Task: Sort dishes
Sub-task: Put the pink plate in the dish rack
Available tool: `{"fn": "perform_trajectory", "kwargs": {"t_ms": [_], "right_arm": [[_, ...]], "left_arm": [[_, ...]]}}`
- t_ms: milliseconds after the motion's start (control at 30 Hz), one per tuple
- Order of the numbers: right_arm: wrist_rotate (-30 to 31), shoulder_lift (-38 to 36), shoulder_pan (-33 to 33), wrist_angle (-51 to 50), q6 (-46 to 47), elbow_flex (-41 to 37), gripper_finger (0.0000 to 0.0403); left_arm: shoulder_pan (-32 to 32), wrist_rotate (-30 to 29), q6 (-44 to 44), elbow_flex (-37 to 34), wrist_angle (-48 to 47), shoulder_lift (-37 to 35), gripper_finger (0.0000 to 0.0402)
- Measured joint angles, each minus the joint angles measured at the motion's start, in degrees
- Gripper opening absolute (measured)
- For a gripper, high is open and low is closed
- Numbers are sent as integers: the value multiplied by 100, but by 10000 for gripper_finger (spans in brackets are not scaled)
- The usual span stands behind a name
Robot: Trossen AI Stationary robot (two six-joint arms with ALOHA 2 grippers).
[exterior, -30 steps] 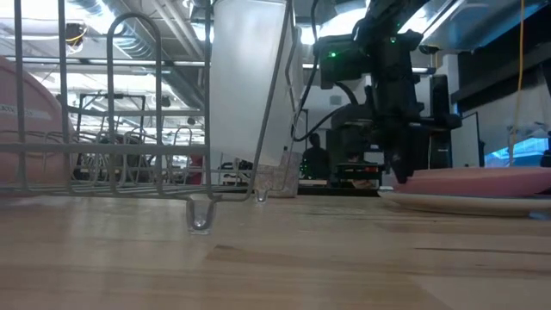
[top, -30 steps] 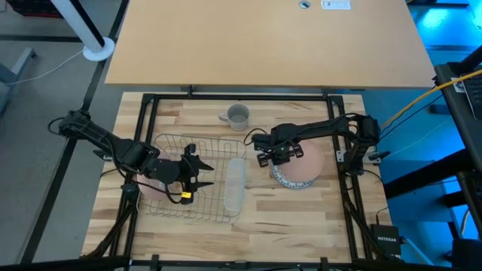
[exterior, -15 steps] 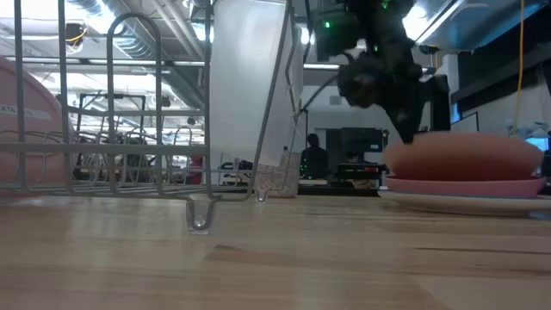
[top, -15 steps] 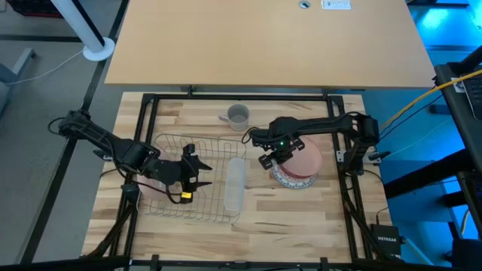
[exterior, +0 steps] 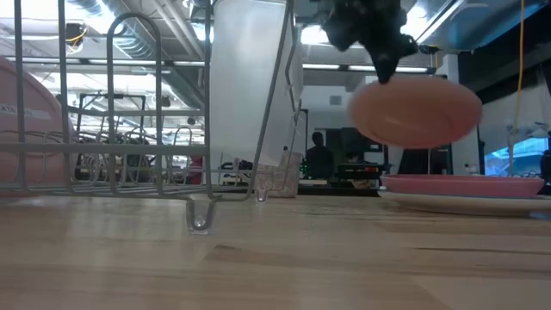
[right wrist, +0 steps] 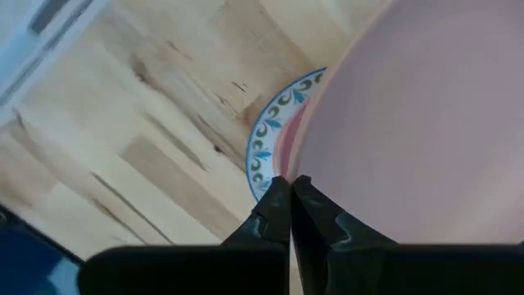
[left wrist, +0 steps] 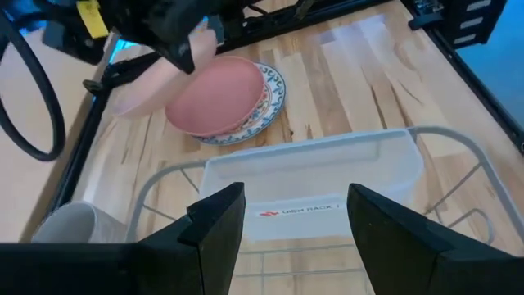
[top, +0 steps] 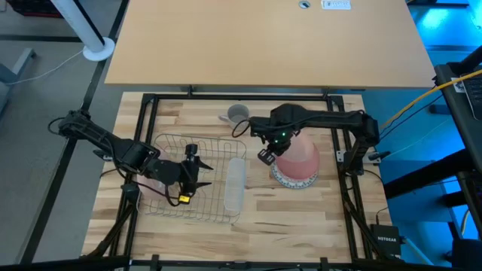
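My right gripper [top: 263, 156] is shut on a plain salmon-pink plate [top: 297, 153], which also shows in the low view [exterior: 417, 112], above the stack on the table's right half. Under it, another pink plate [exterior: 465, 183] lies flat on the green-blue patterned plate [top: 290, 181]. A further pink plate [exterior: 26, 129] stands on edge in the wire rack [top: 192, 203], at its left end. My left gripper [left wrist: 295, 238] is open and empty over the rack's middle [top: 192, 162]. My right gripper pinches the lifted pink plate by its rim [right wrist: 315, 168], on the side toward the rack, between its two shut fingers. The fingers come from above, pointing almost straight down. The plate hangs tilted below them, clear of the stack.
A grey mug [top: 238, 114] stands at the far side, between rack and stack. A white plastic holder [top: 236, 183] hangs on the rack's right end, close to the stack. Black frame rails [top: 343, 135] run along the table's sides.
My right gripper has risen with the pink plate. The plate lay flat on the stack, then came up by its gripped edge, and now hangs tilted and clear of the stack. The other plates have stayed in place.
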Motion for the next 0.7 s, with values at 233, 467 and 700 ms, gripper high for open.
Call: {"fn": "perform_trajectory", "kwargs": {"t_ms": [233,467,700], "right_arm": [[4,-2,312,-143,-1134,712,3],[-183,-2,810,51,-2060,1301,3],[-177,-2,1274,242,-2606,1542,3]], "left_arm": [[81,3,226,0,181,0,208],[354,6,1268,0,848,0,208],[1013,950,1862,0,1569,2,208]]}}
